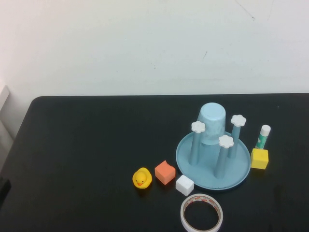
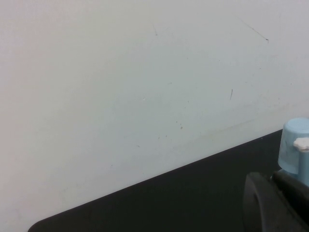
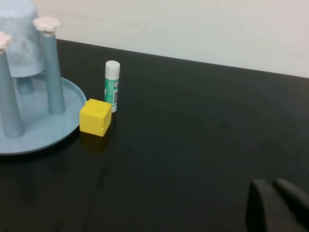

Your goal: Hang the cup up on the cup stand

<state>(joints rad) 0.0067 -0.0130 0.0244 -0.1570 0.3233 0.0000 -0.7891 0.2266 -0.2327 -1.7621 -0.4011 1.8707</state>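
Note:
The pale blue cup (image 1: 211,123) sits upside down over the rear post of the teal cup stand (image 1: 241,169), on the right half of the black table. Three white flower caps stay bare around it. The cup also shows in the left wrist view (image 2: 293,147) and the right wrist view (image 3: 19,43), above the stand's dish (image 3: 43,130). My left gripper (image 2: 271,178) is shut and empty, far to the left of the stand. My right gripper (image 3: 273,183) is shut and empty, low over the table to the right of the stand. Only the tip of my left gripper shows in the high view, at the left edge.
A glue stick (image 1: 263,137) and a yellow cube (image 1: 259,158) stand just right of the stand. An orange cube (image 1: 165,172), a white cube (image 1: 184,185) and a yellow duck (image 1: 142,178) lie at its front left. A white tape roll (image 1: 202,213) lies at the front edge.

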